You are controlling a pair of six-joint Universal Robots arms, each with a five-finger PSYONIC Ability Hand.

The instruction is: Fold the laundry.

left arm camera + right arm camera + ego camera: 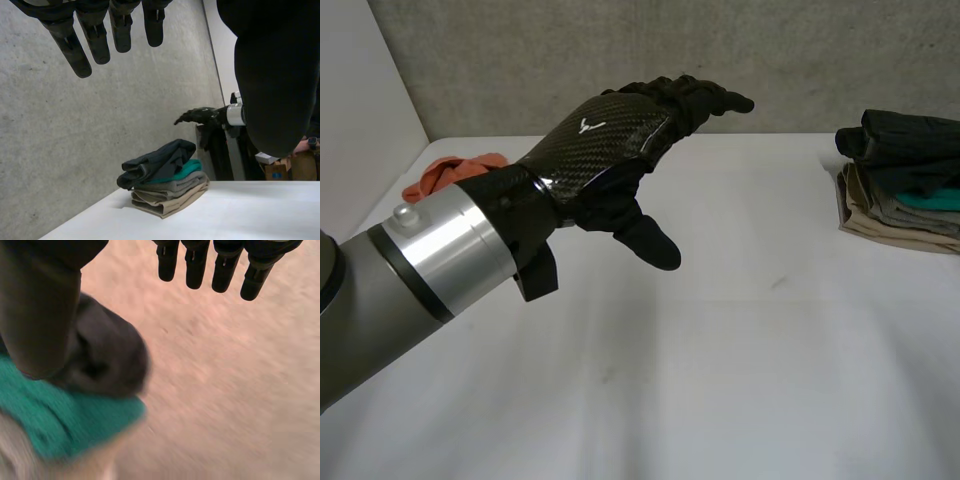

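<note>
Stack point(900, 185) looks finished; left hand point(620, 150) and right hand point(195, 267) hang spread, empty; next, the orange cloth point(450, 175) needs fetching across the bench point(720, 380).

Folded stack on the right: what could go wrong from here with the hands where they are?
1. The right hand, open, is close above the folded stack; its dark top garment sits loosely and could be knocked askew.
2. The raised left arm partly hides the crumpled orange cloth in the head view; a reach for it may be misjudged.
</note>
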